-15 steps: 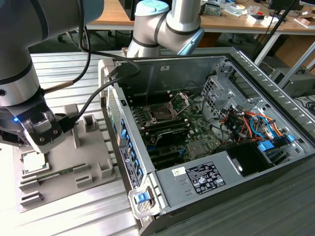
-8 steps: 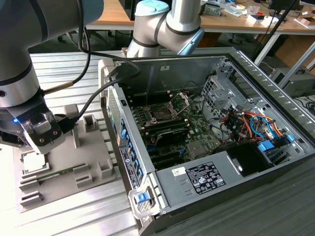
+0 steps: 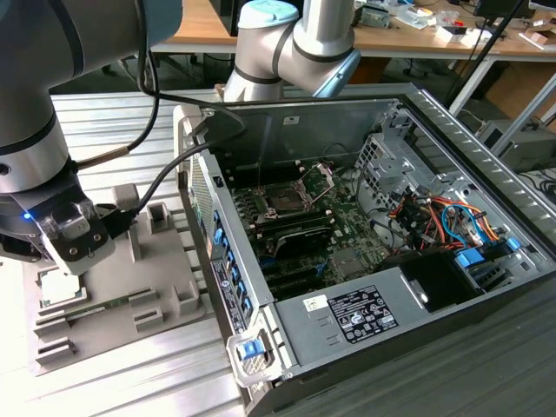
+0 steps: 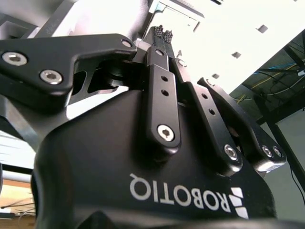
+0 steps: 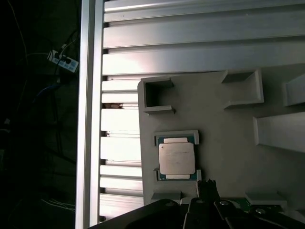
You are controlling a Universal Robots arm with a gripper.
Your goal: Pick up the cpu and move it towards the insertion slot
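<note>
Flat in a walled nest on the fixture plate (image 5: 228,138), kept square for pickup: the cpu (image 5: 177,160), not yet lifted. Just above it, the hand (image 5: 208,185), fingertips (image 4: 157,32) pressed together, pinching nothing. Well apart, inside the open case (image 3: 304,122), the insertion slot (image 3: 282,201).

The exterior view looked down at a slant over the counter (image 3: 113,122), with the open computer case (image 3: 304,122) at frame centre and the grey fixture plate (image 3: 130,287) at lower left. The first wrist view faced straight down onto that same fixture plate (image 5: 228,143) from close. Both wrist views caught the claw (image 4: 162,32) (image 5: 207,183) very near.
</note>
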